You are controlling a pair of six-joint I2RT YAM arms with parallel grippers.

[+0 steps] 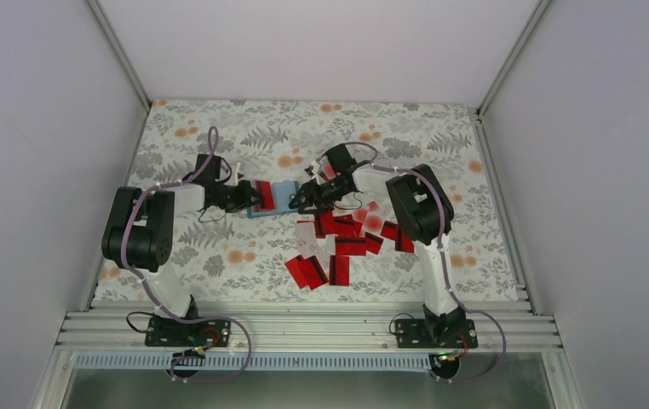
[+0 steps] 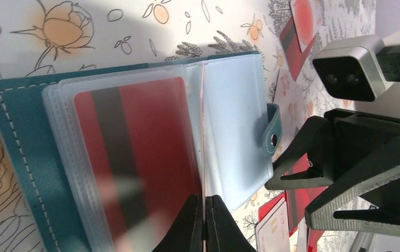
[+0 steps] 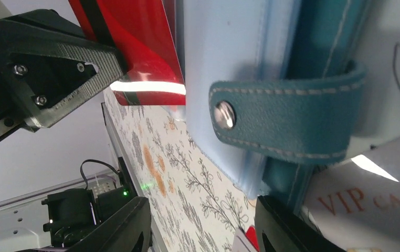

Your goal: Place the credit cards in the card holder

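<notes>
The credit cards [image 1: 351,246] lie in a loose heap at the middle of the flowered table [image 1: 440,145], just right of centre in the top view: thin bright red rectangles, each with a black stripe, a few showing a pale face. In the lower right of the right wrist view one pale card [image 3: 366,205] reads "VIP CAR", the rest cut off by the frame edge.

Just beyond the heap, up and left of it, the card holder [image 1: 280,196] lies open. It has a teal cover with pale stitching and frosted clear sleeves, and a red card [image 2: 150,152] with a black stripe sits inside one sleeve. Its teal strap [image 3: 287,121] carries a round metal snap.

The left gripper [image 2: 204,218] is pinched fully closed on a red card with a black stripe, at the bottom centre of its own view. The right gripper [image 1: 297,201] is at the holder's strap side, jaws partly apart and gripping nothing.
</notes>
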